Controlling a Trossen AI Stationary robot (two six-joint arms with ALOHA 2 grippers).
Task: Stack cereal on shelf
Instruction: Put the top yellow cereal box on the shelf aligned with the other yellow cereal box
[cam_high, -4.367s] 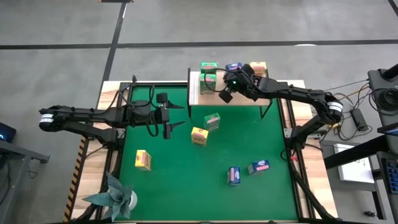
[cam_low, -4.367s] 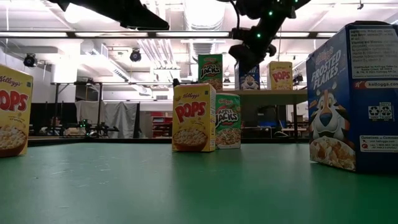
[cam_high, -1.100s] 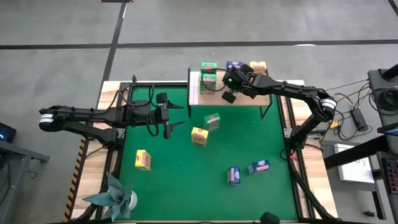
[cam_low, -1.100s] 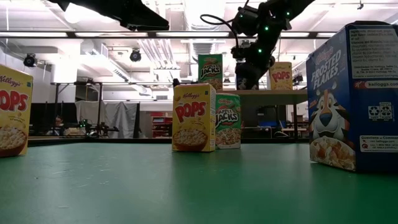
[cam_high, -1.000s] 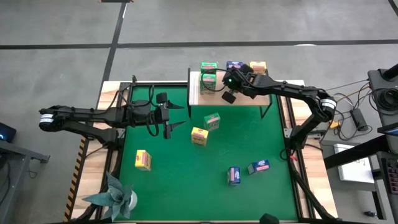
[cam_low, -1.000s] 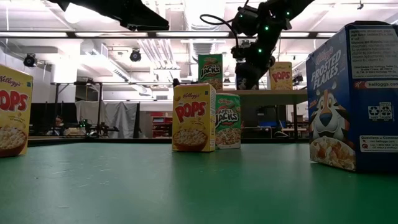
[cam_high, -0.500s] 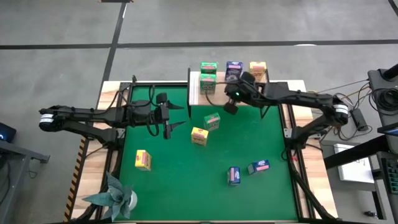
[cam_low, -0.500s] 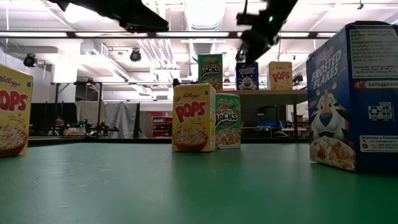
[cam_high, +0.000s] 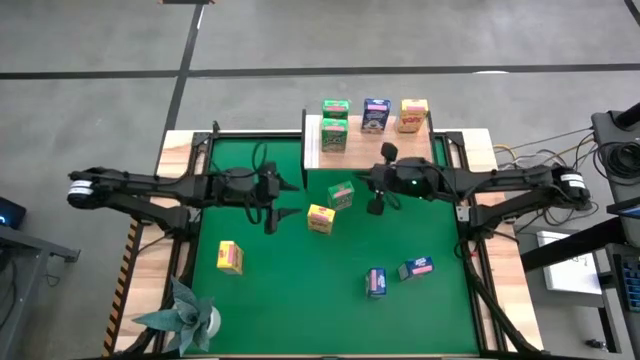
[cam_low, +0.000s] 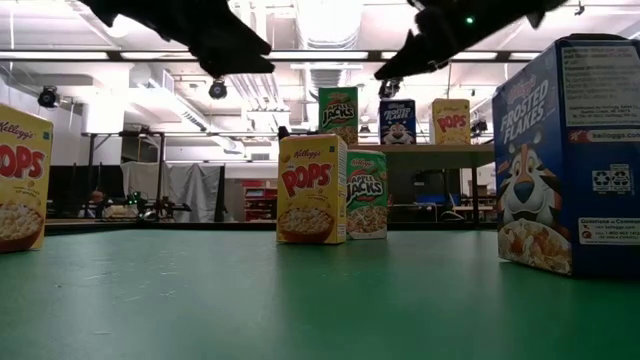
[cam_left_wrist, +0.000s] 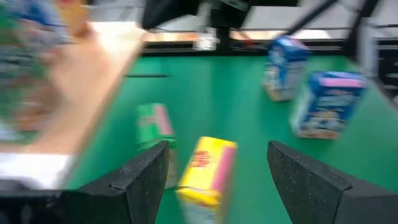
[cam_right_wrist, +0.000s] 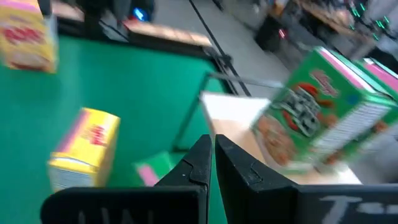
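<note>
High view: the shelf (cam_high: 420, 148) stands at the far edge of the green mat (cam_high: 300, 290) on the desk (cam_high: 480, 145). On the shelf, two green boxes stand one behind the other; beside them a blue box (cam_high: 376, 115), then a yellow box (cam_high: 414, 115). On the mat just in front of the shelf lie a third green box (cam_high: 341, 194) and, beside it, a second yellow box (cam_high: 320, 218). A third yellow box (cam_high: 230, 257) sits well apart from the shelf, near a folded teal paper plant (cam_high: 185, 315). Two more blue boxes (cam_high: 376, 282) (cam_high: 416, 268) lie near each other, well in front of the shelf. The right claw (cam_high: 377, 205) hangs over the mat in front of the shelf, near the third green box, pinched together and empty. The left claw (cam_high: 275, 203) hovers over the mat to the side of the shelf, spread wide, holding nothing. Low view: both arms show dark overhead; shelf boxes stand behind the mat. Left wrist view: wide-spread fingers (cam_left_wrist: 140, 177) frame the second yellow box. Right wrist view: fingers (cam_right_wrist: 199, 165) pressed together, the shelf's two green boxes beyond them.
</note>
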